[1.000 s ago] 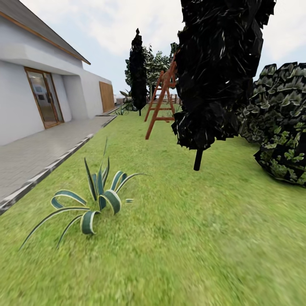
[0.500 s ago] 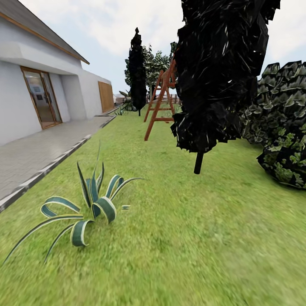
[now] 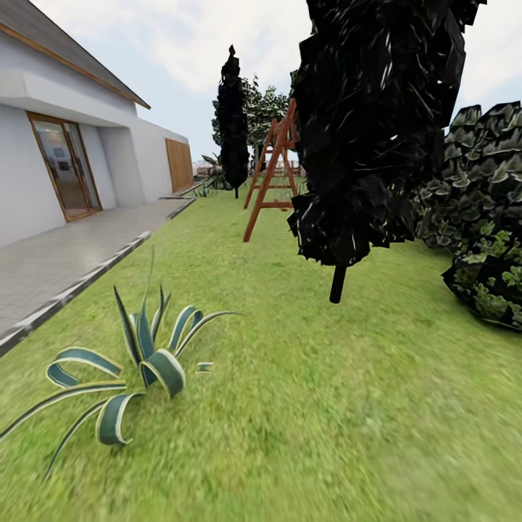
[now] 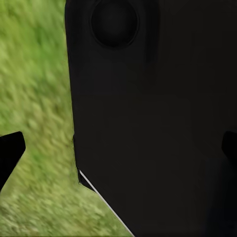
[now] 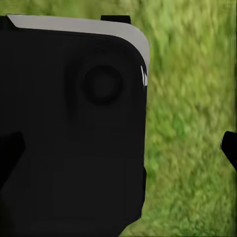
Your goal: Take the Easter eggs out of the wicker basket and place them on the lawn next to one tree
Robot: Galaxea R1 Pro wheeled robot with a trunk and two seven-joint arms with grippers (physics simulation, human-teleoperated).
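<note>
Lawn [image 3: 326,406]: I see grass running lengthwise beside the house's paved path [image 3: 65,261].
Black columnar tree [image 3: 370,130]: upright, mid-lawn.
Ladder [image 3: 270,174]: behind it.
Striped plant [image 3: 138,362]: near the path edge.
Grippers: I cannot tell their state.

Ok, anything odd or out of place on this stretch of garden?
Nothing spilled or toppled. The nearest tree renders almost solid black, unlike the green shrubs beside it. The wooden ladder stands upright on the lawn.

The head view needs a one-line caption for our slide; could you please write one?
Garden lawn with a striped agave, a black columnar tree, a wooden ladder and the house alongside.
</note>
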